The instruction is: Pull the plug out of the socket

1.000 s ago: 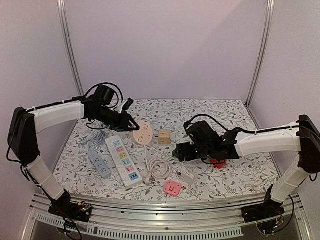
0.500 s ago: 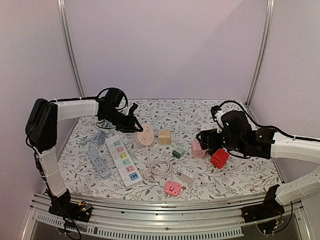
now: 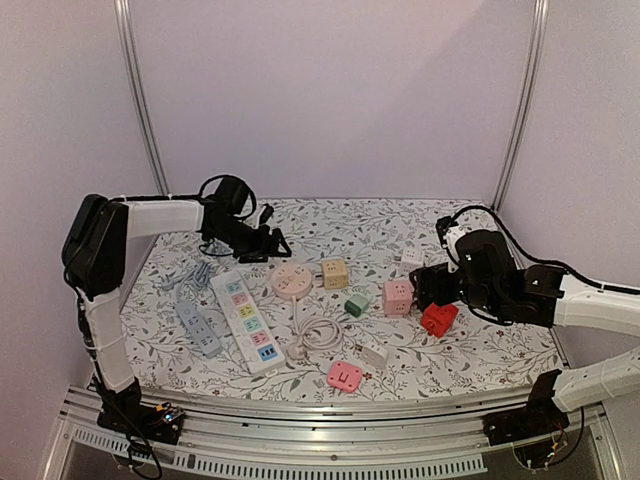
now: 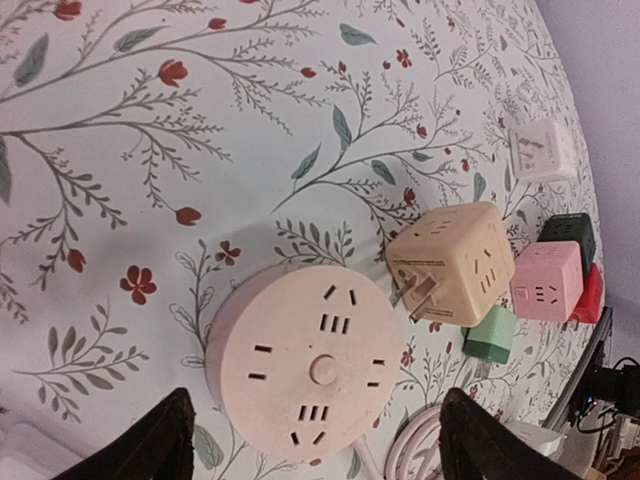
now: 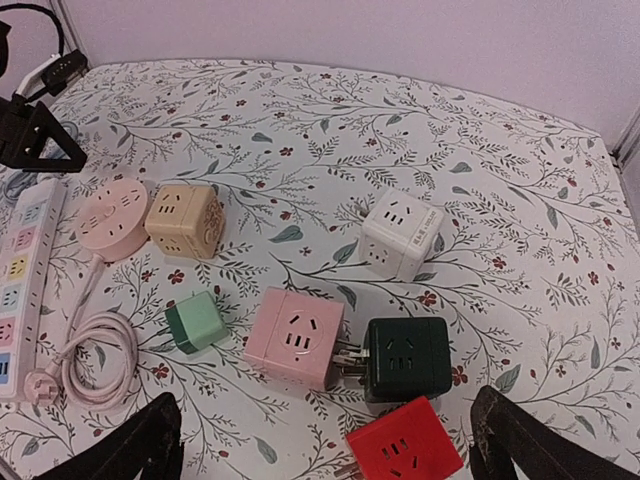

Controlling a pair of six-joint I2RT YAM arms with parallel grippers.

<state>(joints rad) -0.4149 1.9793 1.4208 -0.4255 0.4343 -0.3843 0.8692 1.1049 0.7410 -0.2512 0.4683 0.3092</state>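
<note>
The round pink socket lies flat on the flowered cloth, its top slots bare. The tan cube plug rests beside it on its right, its bare prongs pointing at the socket's rim and in no slot. My left gripper hovers over the socket, open, with nothing between its fingers. From above, the socket and tan cube lie side by side, the left gripper just behind them. My right gripper stands open and empty over a group of cubes at the right.
Pink, dark green, red, white and small green cubes lie under the right gripper. The dark green cube's prongs reach the pink one's side. A white power strip, grey strip, coiled cord and pink flat socket lie near front.
My left gripper has opened and let go above the round socket. The right arm pulled back to the right, away from the table's middle, uncovering the cubes; its jaws stayed wide.
</note>
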